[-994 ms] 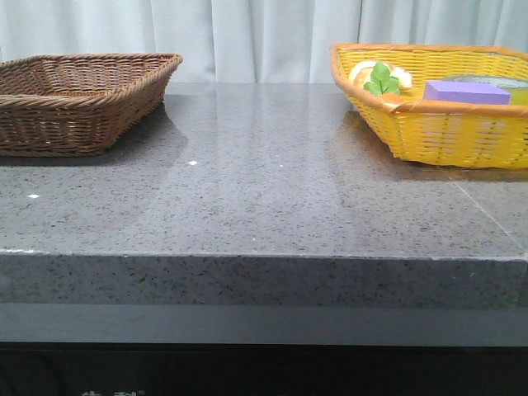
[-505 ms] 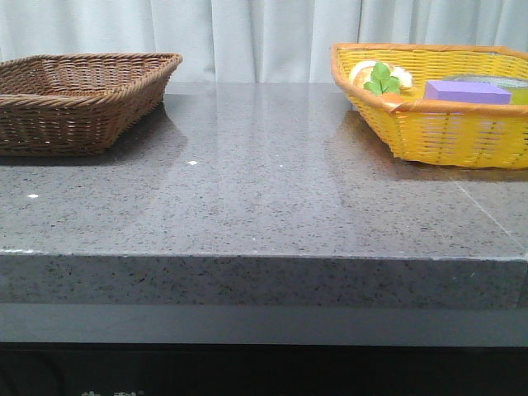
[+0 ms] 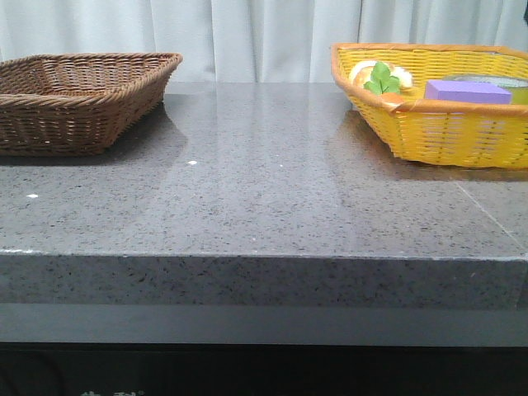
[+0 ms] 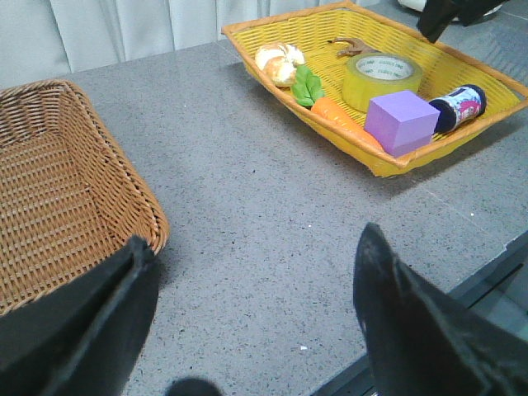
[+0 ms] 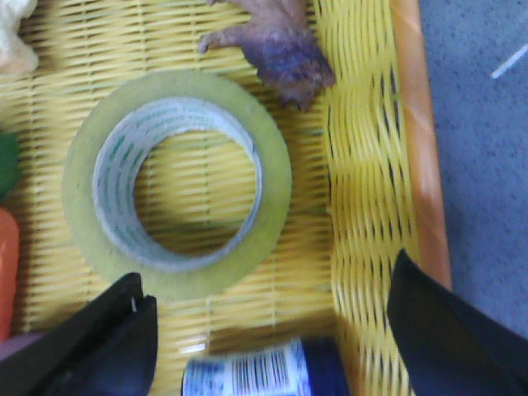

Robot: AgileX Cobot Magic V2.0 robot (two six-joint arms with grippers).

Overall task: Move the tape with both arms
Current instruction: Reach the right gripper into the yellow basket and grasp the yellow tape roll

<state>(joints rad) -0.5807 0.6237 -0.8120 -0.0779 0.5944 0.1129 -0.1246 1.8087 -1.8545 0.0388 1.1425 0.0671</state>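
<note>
The tape (image 5: 276, 190) is a yellow roll with a white, green-printed core. It lies flat in the yellow basket (image 5: 363, 165). It also shows in the left wrist view (image 4: 382, 78) and, partly hidden behind the purple block (image 3: 466, 91), in the front view (image 3: 520, 92). My right gripper (image 5: 268, 276) is open and empty above the basket, with the tape just beyond its fingertips. Its dark fingers (image 4: 437, 16) show above the basket's far side. My left gripper (image 4: 254, 247) is open and empty over the grey table (image 4: 247, 190). Only a tip of my right gripper shows in the front view.
A brown wicker basket (image 3: 82, 99) stands at the back left of the table. Besides the tape, the yellow basket (image 3: 429, 132) holds a purple block (image 4: 400, 122), a carrot (image 4: 342, 115), a bread roll (image 4: 279, 64), a dark bottle (image 5: 264, 371) and a brown toy (image 5: 276, 49).
</note>
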